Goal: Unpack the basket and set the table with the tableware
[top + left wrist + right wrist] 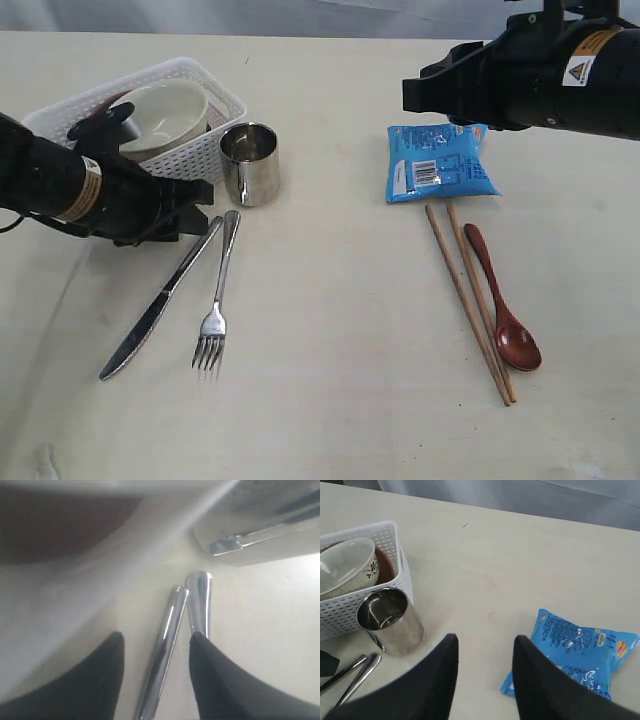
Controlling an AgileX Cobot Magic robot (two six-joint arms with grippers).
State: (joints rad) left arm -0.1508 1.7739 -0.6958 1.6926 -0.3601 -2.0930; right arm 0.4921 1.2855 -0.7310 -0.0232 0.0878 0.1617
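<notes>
Two claws are mine, and both stand with their jaws apart, holding nothing. My left claw (157,641) is low over the tabletop (330,400), just off the front wall of the basket (205,150), which sits near the far-left corner. Its fingers (100,680) straddle the top of the knife (160,300) handle. The wrist view is too blurred for me to say whether either finger touches the metal. The fork (220,290) lies just beside the knife, handle ends nearly touching and the two fanning apart toward the near edge, tines pointing that way. One of my left fingers overlaps the fork's handle in the wrist view.

The steel cup (250,165) stands upright, close against the basket's right corner. Inside the basket the cream bowl (170,112) rests tilted. Behind it something brown shows, probably the saucer (385,565).

My right claw (486,640) hangs above the tabletop toward the far-right corner, over bare surface between the cup and the blue snack packet (440,162). Nearer the right edge, the chopsticks (465,300) lie side by side, running from just below the packet toward the near edge. The reddish-brown spoon (516,345) lies along their right side, bowl end nearest the near edge.
</notes>
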